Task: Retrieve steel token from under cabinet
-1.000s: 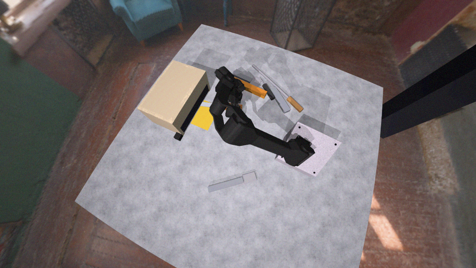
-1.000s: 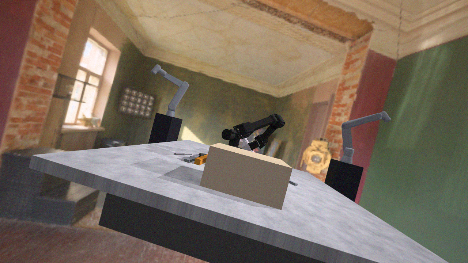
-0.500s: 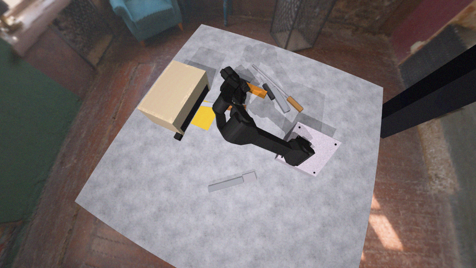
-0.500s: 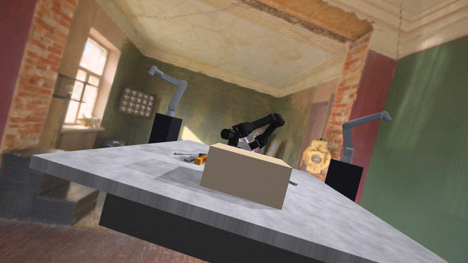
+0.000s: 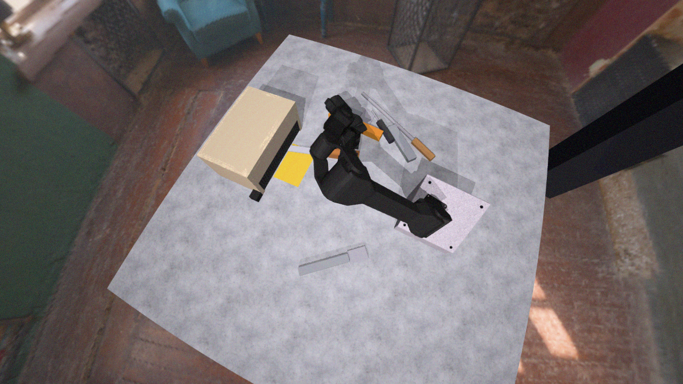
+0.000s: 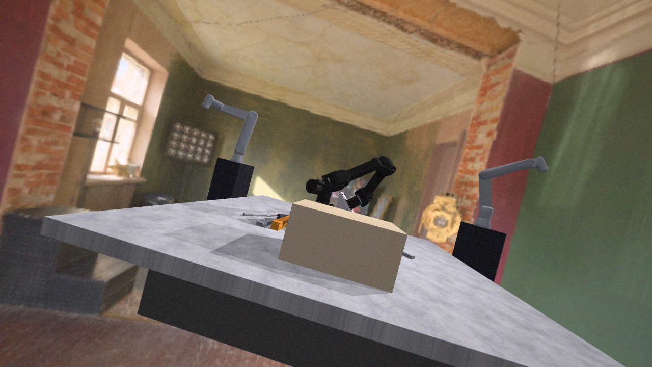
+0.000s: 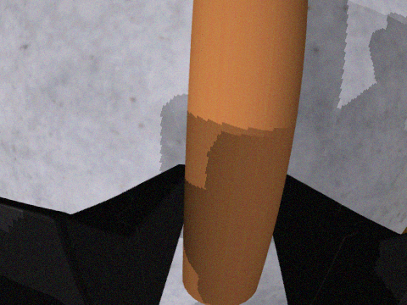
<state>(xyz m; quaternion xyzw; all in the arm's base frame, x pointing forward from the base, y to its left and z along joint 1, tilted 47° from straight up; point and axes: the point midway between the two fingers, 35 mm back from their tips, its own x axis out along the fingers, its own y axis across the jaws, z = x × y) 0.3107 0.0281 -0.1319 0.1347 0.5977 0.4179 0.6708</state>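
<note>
My gripper is shut on the thick orange handle of a tool. It holds the tool over grey table to the right of the beige cabinet. The handle sticks out from under my wrist toward the right. The yellow marked area lies in front of the cabinet's dark slotted face, partly hidden by my arm. The steel token is not in view in any frame. The tool's far end is in view left of my arm.
A dark-handled tool, a grey bar and a thin tool with an orange grip lie right of my wrist. Another grey bar lies toward the front. My base plate is at the right. A small black piece sits at the cabinet's front corner.
</note>
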